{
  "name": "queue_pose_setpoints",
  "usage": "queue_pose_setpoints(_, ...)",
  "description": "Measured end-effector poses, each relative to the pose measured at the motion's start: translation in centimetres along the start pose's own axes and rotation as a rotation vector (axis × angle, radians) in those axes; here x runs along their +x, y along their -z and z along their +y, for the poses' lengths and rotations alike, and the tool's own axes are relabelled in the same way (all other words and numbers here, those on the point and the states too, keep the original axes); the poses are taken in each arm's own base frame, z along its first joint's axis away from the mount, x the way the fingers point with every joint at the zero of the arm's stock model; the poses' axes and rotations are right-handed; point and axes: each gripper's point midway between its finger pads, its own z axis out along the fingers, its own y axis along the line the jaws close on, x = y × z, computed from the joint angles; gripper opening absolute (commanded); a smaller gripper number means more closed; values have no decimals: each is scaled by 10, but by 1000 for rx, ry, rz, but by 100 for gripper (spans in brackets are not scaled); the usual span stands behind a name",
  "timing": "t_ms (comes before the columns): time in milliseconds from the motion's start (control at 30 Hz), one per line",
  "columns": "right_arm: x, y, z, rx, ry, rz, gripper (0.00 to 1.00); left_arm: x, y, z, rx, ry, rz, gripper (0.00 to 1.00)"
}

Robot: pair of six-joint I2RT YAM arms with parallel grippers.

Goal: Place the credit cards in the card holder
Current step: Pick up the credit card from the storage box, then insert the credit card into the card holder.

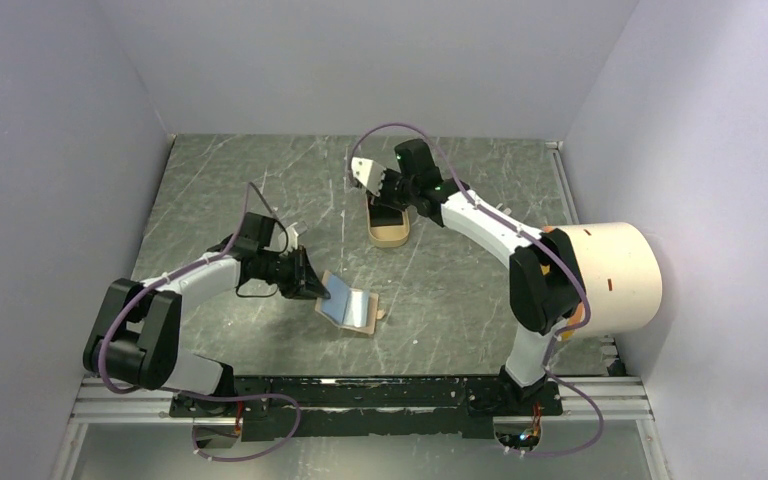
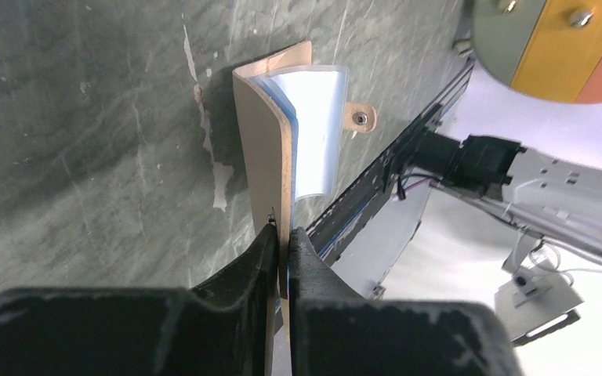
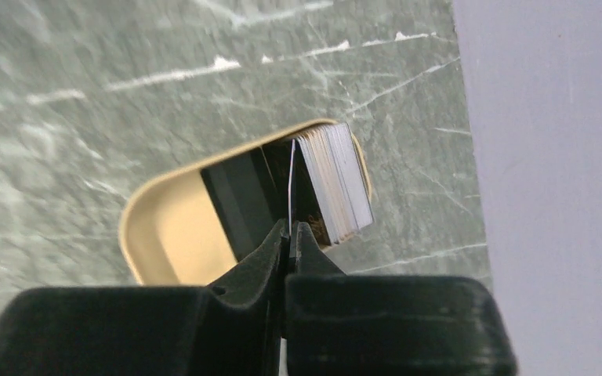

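Marble table (image 1: 210, 190) has the tray (image 1: 390, 236) of cards (image 3: 337, 184) toward the back with the right gripper (image 3: 288, 235) over it clamped on one white card (image 1: 363, 170), and mid-table the left gripper (image 2: 284, 235) is pinching a flap of the open holder (image 1: 352, 305), which lies shiny side up.

One card holder (image 1: 352, 307), one tan tray (image 3: 165, 235), one white card (image 1: 363, 171), one card stack (image 3: 337, 184), one cylinder (image 1: 615, 275)

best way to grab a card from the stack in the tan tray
Probably by its raised edge, coming from above. The stack leans tilted at one end of the tray with its card edges exposed, while the tray's wall blocks the sides. Pinch thinly across one card's two faces.
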Motion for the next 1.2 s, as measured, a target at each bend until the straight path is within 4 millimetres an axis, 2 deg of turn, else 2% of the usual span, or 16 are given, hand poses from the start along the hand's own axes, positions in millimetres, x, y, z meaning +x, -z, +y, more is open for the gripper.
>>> queue_pose_setpoints(233,-46,20,12,64,-325,-63,0,-12,-1,-8,48,48,-107,9)
queue_pose_setpoints(400,-74,43,28,76,-685,-113,0,-24,-4,-13,100,64,-193,11)
queue_pose_setpoints(533,-82,70,58,41,-959,-153,0,-16,-16,-2,106,118,-183,18)
queue_pose_setpoints(633,-87,75,90,-20,-1096,-161,0,-8,-25,5,86,146,-165,27)
queue_pose_setpoints(733,-78,71,130,-98,-1217,-128,0,-3,-27,12,70,159,-166,35)
queue_pose_setpoints(900,-41,59,190,-189,-1397,-10,0,1,-25,25,-1,167,-194,42)
queue_pose_setpoints(1067,-33,55,208,-223,-1488,-7,0,2,-21,36,-67,152,-219,37)
queue_pose_setpoints(1200,-33,52,214,-240,-1542,-30,0,6,-21,44,-103,155,-215,20)
